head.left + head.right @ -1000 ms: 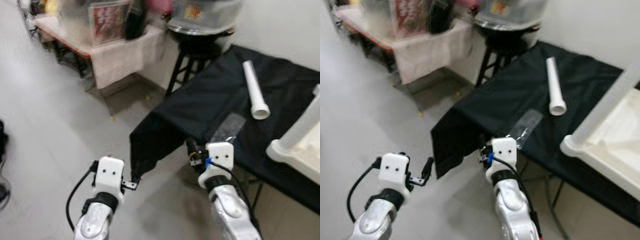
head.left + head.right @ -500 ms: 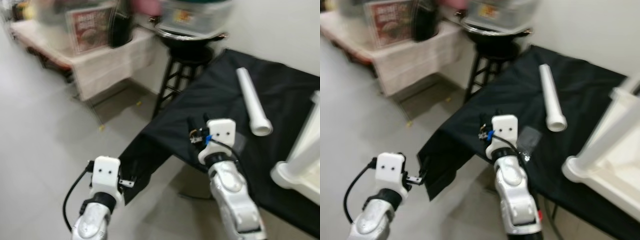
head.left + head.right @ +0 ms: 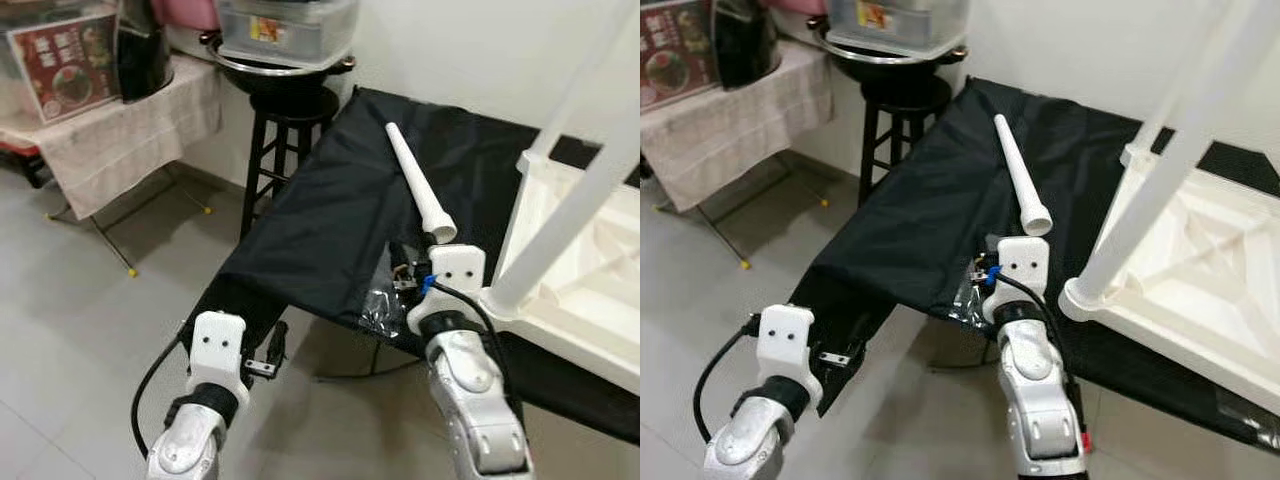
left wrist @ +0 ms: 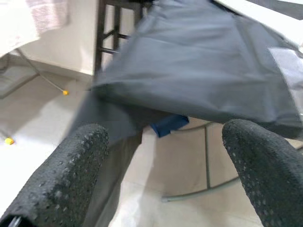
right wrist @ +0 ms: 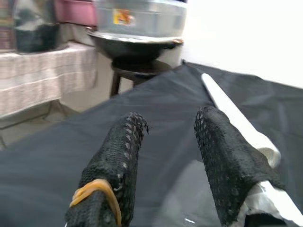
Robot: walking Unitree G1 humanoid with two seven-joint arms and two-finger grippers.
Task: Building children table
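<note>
A loose white table leg [image 3: 418, 186] lies on the black cloth-covered table [image 3: 330, 220], its flared end toward me. At the right stands the upturned white children's table [image 3: 585, 300], with one fitted leg [image 3: 568, 190] rising from its near corner. My right gripper [image 3: 404, 266] is open just above the cloth at the table's front edge. It sits a little short of the loose leg's [image 5: 239, 124] flared end and beside a clear plastic bag [image 3: 379, 301]. My left gripper [image 3: 272, 348] hangs open, low beside the drooping cloth [image 4: 189, 85].
A black stool [image 3: 286, 125] carrying a metal pot and a clear plastic box [image 3: 287, 28] stands at the table's far left corner. A side table draped in pale cloth [image 3: 110, 130] is further left. Grey tiled floor [image 3: 70, 330] lies in front.
The camera has swung and come closer to the black table, so the upturned table fills more of the right. My right gripper now sits nearer the loose leg's flared end.
</note>
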